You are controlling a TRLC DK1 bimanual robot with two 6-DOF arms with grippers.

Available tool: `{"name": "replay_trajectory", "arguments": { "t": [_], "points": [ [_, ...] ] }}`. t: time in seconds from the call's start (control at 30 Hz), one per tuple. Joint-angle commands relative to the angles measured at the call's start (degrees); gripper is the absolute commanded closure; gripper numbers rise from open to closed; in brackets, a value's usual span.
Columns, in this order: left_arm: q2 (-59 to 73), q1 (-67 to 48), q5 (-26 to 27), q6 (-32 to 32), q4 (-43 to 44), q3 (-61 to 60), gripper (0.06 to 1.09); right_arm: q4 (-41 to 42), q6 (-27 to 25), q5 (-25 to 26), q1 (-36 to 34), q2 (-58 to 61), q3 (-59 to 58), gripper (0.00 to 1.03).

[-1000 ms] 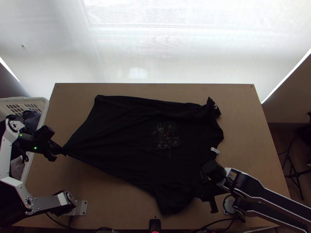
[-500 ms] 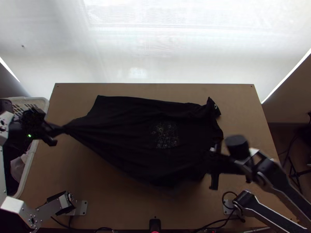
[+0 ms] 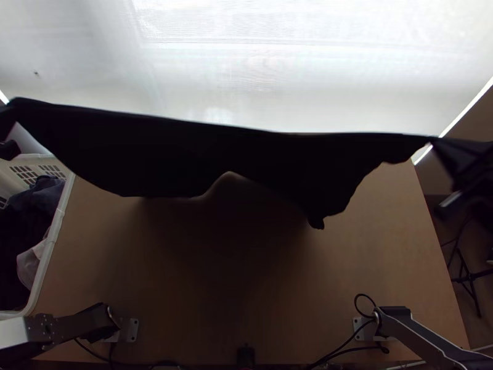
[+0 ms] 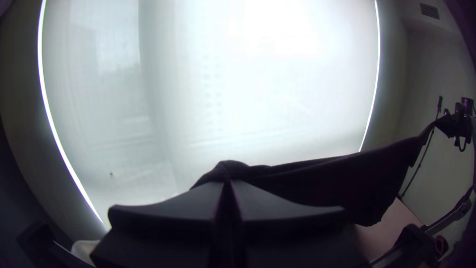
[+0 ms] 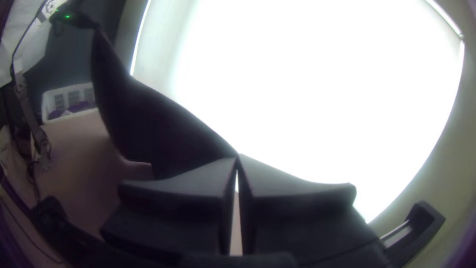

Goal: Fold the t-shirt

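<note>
One black t-shirt (image 3: 246,148), lifted; left end pinched in closed left gripper (image 4: 228,182), right end likewise in right gripper (image 5: 237,157); folding apparently all outstanding.

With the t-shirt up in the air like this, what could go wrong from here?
The right gripper seems to pinch just a small bit of the t-shirt at its fingertips, and the top edge is drawn nearly straight toward the left gripper; more pull might slip it free. The lower edge hangs unevenly, so it could land skewed or bunched. The shirt's left part hangs near the basket and might catch its rim when lowered.
</note>
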Motion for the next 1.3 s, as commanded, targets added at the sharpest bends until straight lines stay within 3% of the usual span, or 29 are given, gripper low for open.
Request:
{"name": "replay_trajectory", "arguments": {
  "t": [0.0,0.23,0.47,0.67,0.8,0.87,1.1,1.27],
  "points": [
    [-8.1,1.7,1.2,-5.7,12.1,1.6,1.05,2.2,-0.3,1.0,-11.0,1.4,17.5,1.0],
    [-18.8,0.3,1.9,-5.3,19.4,1.1,1.05,10.3,-0.6,2.6,-13.1,-5.2,15.0,1.0],
    [-25.7,0.6,0.3,-4.3,18.9,-0.7,1.05,12.1,0.5,2.6,-10.9,-9.9,14.7,1.0],
    [-30.2,-0.4,-5.6,-1.9,18.9,-1.9,1.05,16.3,0.3,3.1,-9.2,-13.4,14.9,1.0],
    [-31.2,-7.3,-18.6,-0.4,21.4,-1.5,1.05,20.6,0.2,5.9,-9.2,-15.4,14.9,1.0],
    [-31.8,-9.9,-22.3,0.5,22.5,-1.5,1.05,21.7,0.5,6.1,-8.9,-16.0,14.9,1.0],
    [-31.8,-12.9,-22.7,1.1,19.6,2.3,1.05,22.4,3.9,6.5,-5.4,-17.9,14.9,1.0],
    [-31.6,-15.6,-22.7,0.8,11.6,2.5,1.05,15.8,5.7,6.4,-3.7,-17.5,14.8,1.0]
  ]
}}
